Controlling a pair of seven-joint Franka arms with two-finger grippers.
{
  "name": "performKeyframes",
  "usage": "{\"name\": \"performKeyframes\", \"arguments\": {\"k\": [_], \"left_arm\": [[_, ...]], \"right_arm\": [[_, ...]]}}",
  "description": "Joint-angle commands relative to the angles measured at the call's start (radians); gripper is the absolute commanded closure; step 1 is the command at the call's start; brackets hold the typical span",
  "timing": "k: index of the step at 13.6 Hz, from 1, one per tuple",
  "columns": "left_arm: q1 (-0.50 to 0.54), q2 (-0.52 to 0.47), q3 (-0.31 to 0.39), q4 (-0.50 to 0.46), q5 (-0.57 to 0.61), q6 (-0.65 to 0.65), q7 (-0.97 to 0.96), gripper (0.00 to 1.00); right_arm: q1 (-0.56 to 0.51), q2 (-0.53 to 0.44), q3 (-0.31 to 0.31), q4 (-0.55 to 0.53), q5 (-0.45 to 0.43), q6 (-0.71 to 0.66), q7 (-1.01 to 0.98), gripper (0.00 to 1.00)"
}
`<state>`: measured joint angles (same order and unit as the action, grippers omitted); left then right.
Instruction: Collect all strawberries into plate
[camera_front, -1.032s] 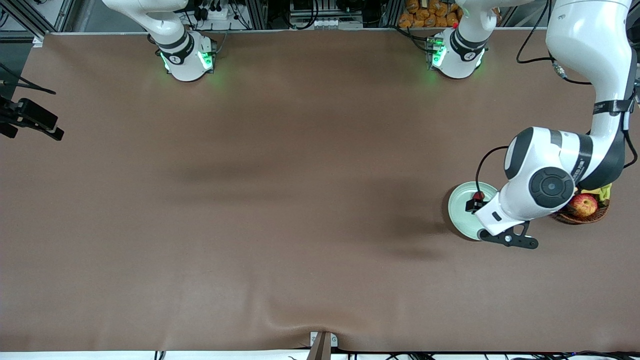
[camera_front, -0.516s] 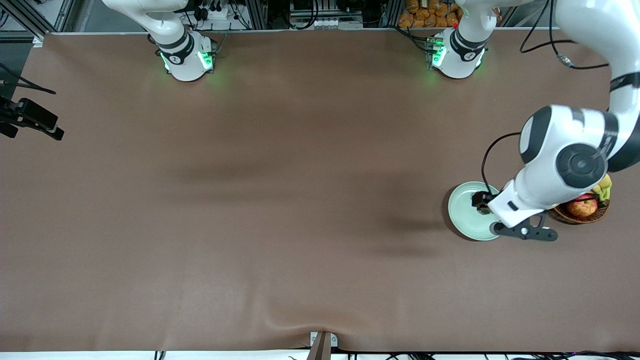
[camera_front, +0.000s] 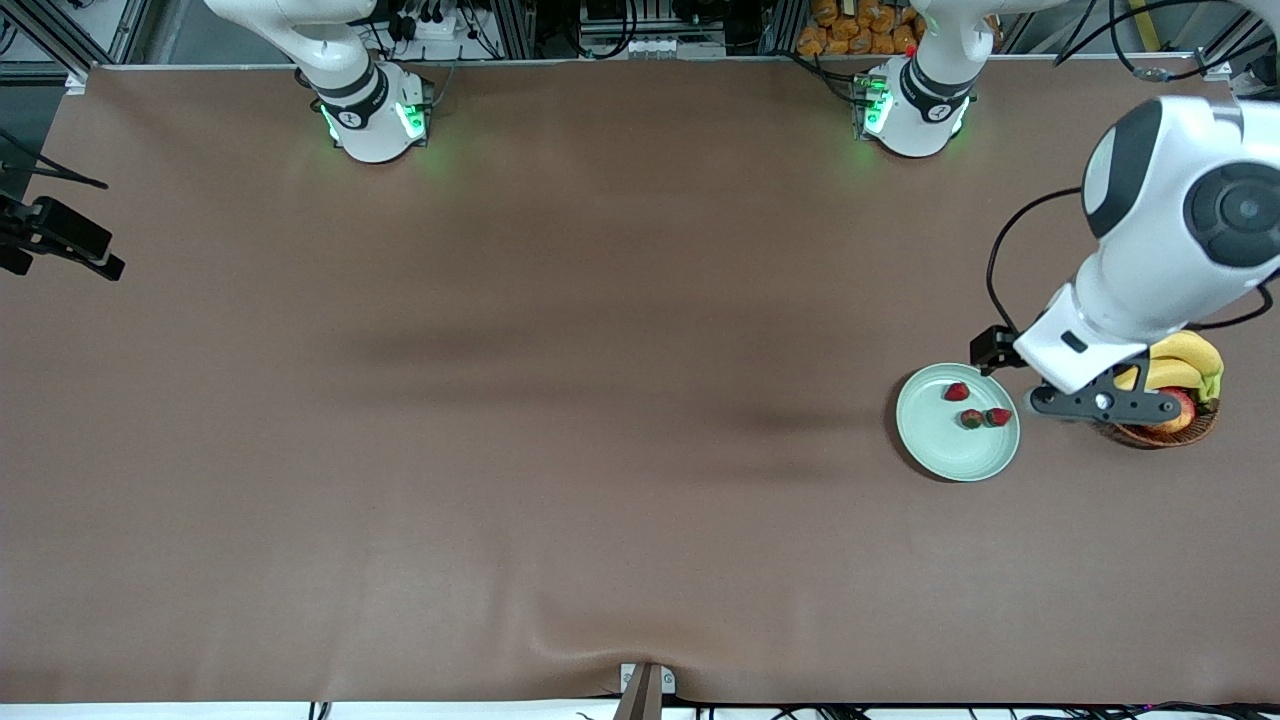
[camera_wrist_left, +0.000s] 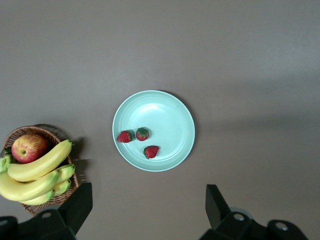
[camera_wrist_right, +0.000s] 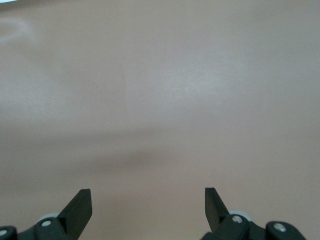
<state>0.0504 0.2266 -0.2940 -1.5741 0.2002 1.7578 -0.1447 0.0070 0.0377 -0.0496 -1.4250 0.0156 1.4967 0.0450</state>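
Three strawberries lie in the pale mint plate (camera_front: 945, 455) at the left arm's end of the table: one (camera_front: 957, 391) farther from the front camera and two (camera_front: 970, 418) (camera_front: 998, 416) side by side nearer to it. They also show in the left wrist view (camera_wrist_left: 124, 136) (camera_wrist_left: 142, 133) (camera_wrist_left: 151, 151) on the plate (camera_wrist_left: 160, 110). My left gripper (camera_front: 1048, 368) (camera_wrist_left: 149, 212) is open and empty, high over the table between plate and basket. My right gripper (camera_wrist_right: 148, 210) is open and empty over bare table; that arm waits.
A brown wicker basket (camera_front: 1165, 432) (camera_wrist_left: 30, 131) stands beside the plate, closer to the table's end. It holds bananas (camera_front: 1182, 355) (camera_wrist_left: 35, 172) and a red-yellow apple (camera_front: 1182, 405) (camera_wrist_left: 29, 147). The brown table cover (camera_front: 600, 400) spreads toward the right arm's end.
My left gripper has risen off the plate and drawn back toward the basket. The strawberries it covered now lie in plain sight in the plate. The right arm has not moved.
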Motion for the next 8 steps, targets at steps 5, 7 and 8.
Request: {"name": "performKeyframes", "arguments": {"k": [5,7,8], "left_arm": [[0.009,-0.085,-0.002,-0.020,-0.085,-0.028,-0.018,0.00],[0.011,-0.099,-0.002,-0.020,-0.110,-0.028,-0.056,0.00],[0.012,-0.105,0.001,-0.021,-0.128,-0.028,-0.058,0.00]], "right_arm": [[-0.015,-0.015,0.007,-0.009,0.000,-0.006,-0.011,0.00],[-0.013,-0.015,0.007,-0.009,0.001,-0.007,-0.011,0.00],[-0.013,-0.015,0.007,-0.009,0.001,-0.007,-0.011,0.00]]}}
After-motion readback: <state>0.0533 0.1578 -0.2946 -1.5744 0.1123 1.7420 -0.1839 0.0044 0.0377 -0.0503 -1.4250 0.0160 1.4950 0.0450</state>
